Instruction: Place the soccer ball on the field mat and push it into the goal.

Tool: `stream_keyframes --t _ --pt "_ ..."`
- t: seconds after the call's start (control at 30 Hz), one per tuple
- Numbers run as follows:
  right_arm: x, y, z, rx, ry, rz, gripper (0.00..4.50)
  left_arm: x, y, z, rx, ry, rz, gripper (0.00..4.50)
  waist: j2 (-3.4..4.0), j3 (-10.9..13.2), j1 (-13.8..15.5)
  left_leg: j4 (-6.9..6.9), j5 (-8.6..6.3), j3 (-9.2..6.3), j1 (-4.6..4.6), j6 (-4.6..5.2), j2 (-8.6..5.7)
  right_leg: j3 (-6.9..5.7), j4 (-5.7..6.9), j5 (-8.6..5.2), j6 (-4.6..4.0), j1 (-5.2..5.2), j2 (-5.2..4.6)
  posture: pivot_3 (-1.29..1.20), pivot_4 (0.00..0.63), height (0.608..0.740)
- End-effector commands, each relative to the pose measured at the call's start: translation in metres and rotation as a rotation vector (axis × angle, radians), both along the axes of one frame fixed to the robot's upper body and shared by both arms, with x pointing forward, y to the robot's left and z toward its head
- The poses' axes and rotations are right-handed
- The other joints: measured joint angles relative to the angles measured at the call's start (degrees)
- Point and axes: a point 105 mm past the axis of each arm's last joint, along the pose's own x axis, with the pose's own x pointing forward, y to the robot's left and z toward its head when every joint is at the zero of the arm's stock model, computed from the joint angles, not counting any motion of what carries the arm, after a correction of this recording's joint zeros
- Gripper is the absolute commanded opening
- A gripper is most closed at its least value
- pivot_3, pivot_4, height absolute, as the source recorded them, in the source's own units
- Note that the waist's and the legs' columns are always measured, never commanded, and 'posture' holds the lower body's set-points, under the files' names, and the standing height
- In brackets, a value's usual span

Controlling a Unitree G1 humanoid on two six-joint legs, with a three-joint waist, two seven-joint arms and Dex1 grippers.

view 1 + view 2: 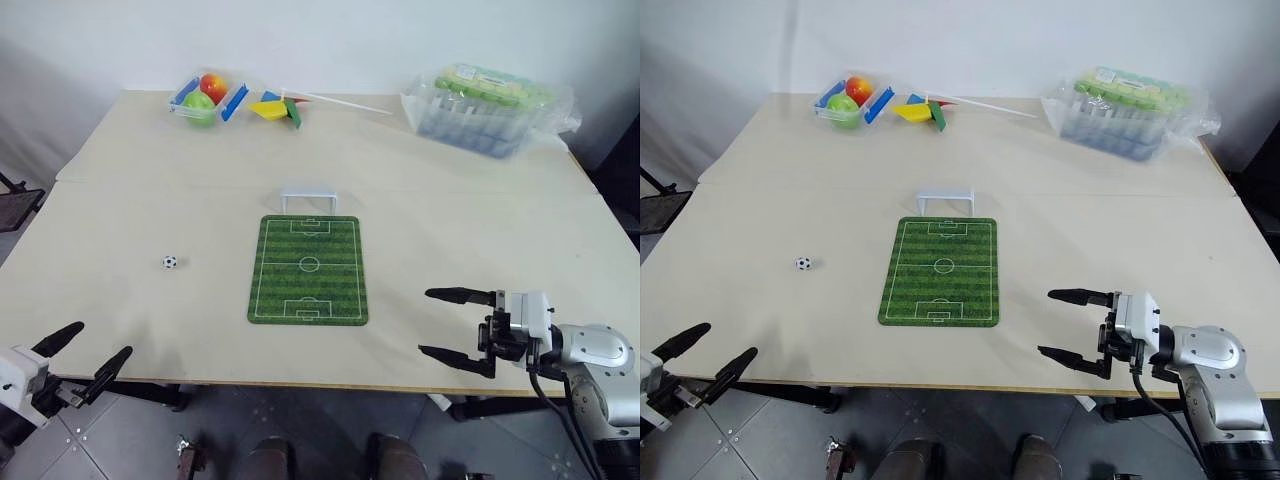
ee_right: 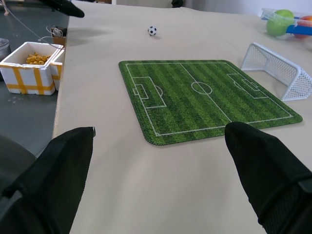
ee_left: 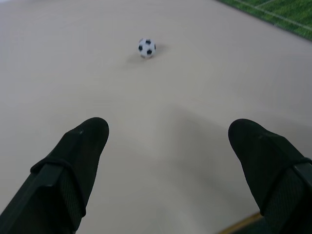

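Note:
The tiny black-and-white soccer ball [image 1: 170,262] rests on the bare table, left of the green field mat [image 1: 308,268]. At the mat's far end stands the small white goal [image 1: 307,197]. My left gripper [image 1: 90,351] hangs open at the table's near left edge, with the soccer ball [image 3: 146,48] ahead of its fingers and apart from them. My right gripper [image 1: 456,325] is open over the near right of the table, pointing left toward the field mat [image 2: 204,97], empty. The goal [image 2: 278,69] and soccer ball [image 2: 152,30] also show past its fingers.
A clear box with red and green fruit-like balls [image 1: 205,98] and a coloured pinwheel [image 1: 282,108] lie at the table's back left. A plastic-wrapped pack [image 1: 485,108] sits at the back right. A white crate with yellow pieces [image 2: 31,61] stands on the floor beside the table.

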Motion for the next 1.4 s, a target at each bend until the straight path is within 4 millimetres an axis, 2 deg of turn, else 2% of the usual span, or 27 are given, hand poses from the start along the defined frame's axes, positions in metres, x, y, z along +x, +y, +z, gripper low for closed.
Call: stream_keyframes --t 0.03,0.17,0.2,0.27,0.33,0.47,0.53,0.7,0.73,0.87,0.93,1.0,1.1,1.2,1.4 --pt "-0.003 0.003 0.0 0.013 0.008 0.025 4.5 -0.004 0.002 0.01 0.014 -0.01 -0.005 4.47 0.0 0.0 0.02 0.0 0.0 0.01 -0.01 0.0 0.0 0.02 0.01 0.0 0.0 -0.02 0.01 0.0 0.15 0.74" --pt "0.0 0.009 0.004 0.052 0.005 0.027 4.5 -0.004 0.011 0.009 -0.042 0.008 0.045 4.47 -0.01 0.0 -0.03 0.0 0.0 0.08 0.0 0.0 0.01 0.08 0.02 0.0 0.0 -0.05 0.02 0.0 0.15 0.74" --pt "0.001 0.015 0.009 0.086 -0.007 0.03 4.5 -0.005 0.016 0.011 -0.08 -0.006 0.059 4.47 -0.01 0.0 -0.03 0.0 0.0 0.08 0.01 0.0 0.02 0.08 0.04 0.0 0.0 -0.05 0.03 0.0 0.15 0.74" --pt "0.002 0.03 0.032 0.245 -0.08 0.043 4.5 -0.012 0.031 0.011 -0.19 -0.053 0.14 4.47 -0.01 0.0 -0.23 0.03 0.0 0.09 0.01 -0.01 0.06 0.11 0.09 0.0 -0.01 -0.09 0.06 0.0 0.15 0.74" --pt "0.003 0.038 0.042 0.311 -0.099 0.034 4.5 -0.018 0.04 0.007 -0.262 -0.094 0.221 4.47 0.02 0.0 -0.64 0.03 -0.02 0.1 0.01 -0.04 0.12 0.15 0.1 0.01 -0.03 -0.11 0.1 0.0 0.15 0.74" --pt "0.003 0.043 0.052 0.385 -0.14 0.022 4.5 -0.029 0.035 -0.009 -0.315 -0.075 0.242 4.47 -0.11 -0.07 -0.65 0.1 -0.13 0.17 0.02 0.0 0.1 0.25 0.11 0.02 -0.03 -0.13 0.1 0.0 0.15 0.74" --pt "0.004 0.046 0.051 0.383 -0.14 0.023 4.5 -0.025 0.031 -0.011 -0.339 -0.087 0.246 4.47 -0.17 -0.1 -0.3 0.14 -0.15 0.17 0.0 0.0 0.11 0.26 0.12 0.02 -0.03 -0.13 0.12 0.0 0.15 0.74" --pt "0.007 0.046 0.05 0.377 -0.144 0.016 4.5 0.008 0.026 0.01 -0.333 -0.196 0.24 4.47 -0.18 -0.11 0.76 0.41 -0.18 0.18 -0.01 0.0 0.13 0.33 0.27 0.02 -0.03 -0.14 0.16 0.0 0.15 0.74" --pt "0.008 0.045 0.049 0.373 -0.145 0.015 4.5 0.019 0.021 0.016 -0.332 -0.213 0.218 4.47 -0.2 -0.12 0.76 0.47 -0.18 0.19 -0.02 0.01 0.13 0.36 0.29 0.02 -0.04 -0.14 0.16 0.0 0.15 0.74" --pt "0.013 0.043 0.046 0.358 -0.142 0.011 4.5 0.09 -0.006 0.037 -0.302 -0.213 0.125 4.47 -0.27 -0.16 1.17 0.6 -0.17 0.23 -0.03 0.03 0.12 0.45 0.4 0.09 -0.06 -0.13 0.19 0.0 0.15 0.74" --pt "0.014 0.043 0.045 0.357 -0.142 0.01 4.5 0.114 -0.016 0.041 -0.301 -0.206 0.089 4.47 -0.31 -0.19 0.77 0.64 -0.16 0.3 0.01 0.03 0.12 0.55 0.42 0.15 -0.06 -0.15 0.23 0.0 0.15 0.74" --pt "0.014 0.044 0.044 0.355 -0.141 0.011 4.5 0.128 -0.023 0.042 -0.303 -0.19 0.062 4.47 -0.36 -0.22 0.03 0.6 -0.18 0.41 0.03 0.05 0.12 0.64 0.38 0.17 -0.03 -0.19 0.26 0.0 0.15 0.74" --pt "0.012 0.044 0.043 0.356 -0.139 0.005 4.5 0.142 -0.028 0.038 -0.296 -0.133 0.039 4.47 -0.36 -0.22 -1.34 0.43 -0.26 0.65 0.12 0.07 0.18 0.76 0.28 0.17 -0.03 -0.29 0.31 0.0 0.15 0.74" --pt "0.011 0.043 0.042 0.358 -0.139 -0.007 4.5 0.149 -0.024 0.033 -0.267 -0.097 0.061 4.47 -0.36 -0.22 -1.88 0.4 -0.29 0.7 0.1 0.03 0.33 0.72 0.17 0.17 -0.03 -0.31 0.46 0.0 0.15 0.74" --pt "0.011 0.04 0.039 0.36 -0.138 -0.037 4.5 0.149 -0.023 0.02 -0.259 -0.036 0.058 4.47 -0.37 -0.22 -1.86 0.52 -0.33 0.71 0.07 0.01 0.4 0.75 0.2 0.17 -0.03 -0.3 0.48 0.0 0.15 0.74"
